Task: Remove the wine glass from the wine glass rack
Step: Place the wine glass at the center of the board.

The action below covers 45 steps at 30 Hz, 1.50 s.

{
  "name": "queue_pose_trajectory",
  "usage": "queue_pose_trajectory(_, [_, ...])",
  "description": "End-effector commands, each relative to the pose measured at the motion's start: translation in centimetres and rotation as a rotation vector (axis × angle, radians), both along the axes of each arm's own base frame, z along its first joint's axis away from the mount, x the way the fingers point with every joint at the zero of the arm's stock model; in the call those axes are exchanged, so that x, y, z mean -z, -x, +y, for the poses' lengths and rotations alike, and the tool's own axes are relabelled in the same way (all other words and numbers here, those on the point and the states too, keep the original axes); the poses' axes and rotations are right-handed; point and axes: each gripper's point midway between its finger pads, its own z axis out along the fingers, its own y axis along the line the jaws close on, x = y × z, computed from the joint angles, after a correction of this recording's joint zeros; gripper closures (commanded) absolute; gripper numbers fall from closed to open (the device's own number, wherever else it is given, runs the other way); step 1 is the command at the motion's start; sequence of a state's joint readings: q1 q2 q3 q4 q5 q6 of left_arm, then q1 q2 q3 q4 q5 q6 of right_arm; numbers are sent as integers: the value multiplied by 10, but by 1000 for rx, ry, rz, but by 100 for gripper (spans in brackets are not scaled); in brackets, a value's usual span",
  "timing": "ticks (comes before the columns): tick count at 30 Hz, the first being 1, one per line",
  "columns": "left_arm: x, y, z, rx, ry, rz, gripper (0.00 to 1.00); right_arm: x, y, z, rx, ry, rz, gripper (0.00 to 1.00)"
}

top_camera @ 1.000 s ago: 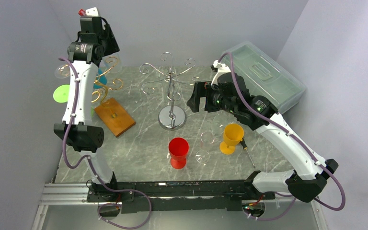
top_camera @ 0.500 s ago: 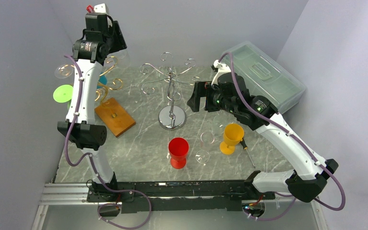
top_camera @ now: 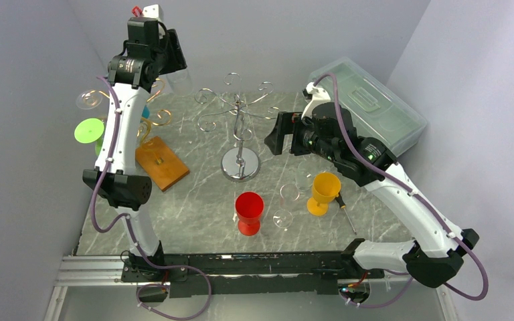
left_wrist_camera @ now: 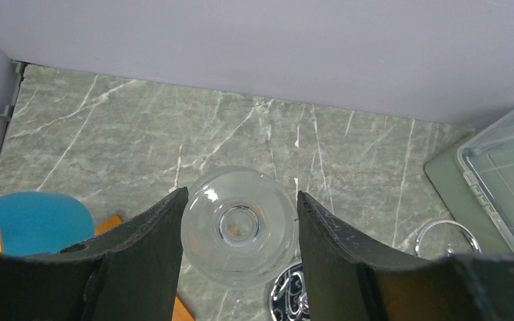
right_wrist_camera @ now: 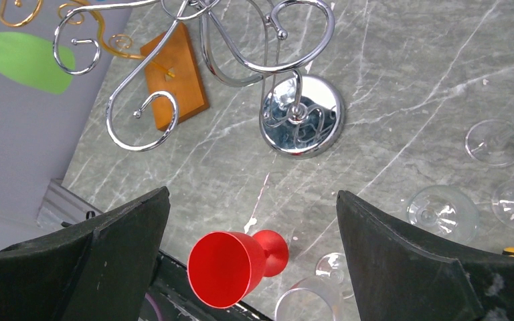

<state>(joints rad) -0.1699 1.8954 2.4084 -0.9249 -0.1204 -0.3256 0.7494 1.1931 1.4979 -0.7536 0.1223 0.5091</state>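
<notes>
Clamps wine glass [left_wrist_camera: 239, 226] between left fingers [left_wrist_camera: 148, 251], stem in line with them, high and far-right of gold rack [top_camera: 161, 162]; right fingers [right_wrist_camera: 117, 244] spread wide, empty, beside silver rack [top_camera: 240, 162].

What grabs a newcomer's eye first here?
The left fingers clamp a clear wine glass, held high over the table's far-left corner. The right fingers gape empty beside the chrome rack mid-table. A red cup and a yellow cup stand out near the front edge.
</notes>
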Motion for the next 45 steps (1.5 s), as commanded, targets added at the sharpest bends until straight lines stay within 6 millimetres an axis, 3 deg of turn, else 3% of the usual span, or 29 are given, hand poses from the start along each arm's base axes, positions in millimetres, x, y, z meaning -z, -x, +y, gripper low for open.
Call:
queue_pose_trajectory(1, [-82,25,-5,26,24,-220,73,-16,-3,-1,16,-47,-49,2])
queue_pose_trajectory(28, [-84,100,-18,38,-11,-147,74,-16,7,7,-28,-127,-45,2])
queue_pose_trajectory(45, [-76,127,-18,50,15,-91,74,-14,10,20,-84,-158,-30,3])
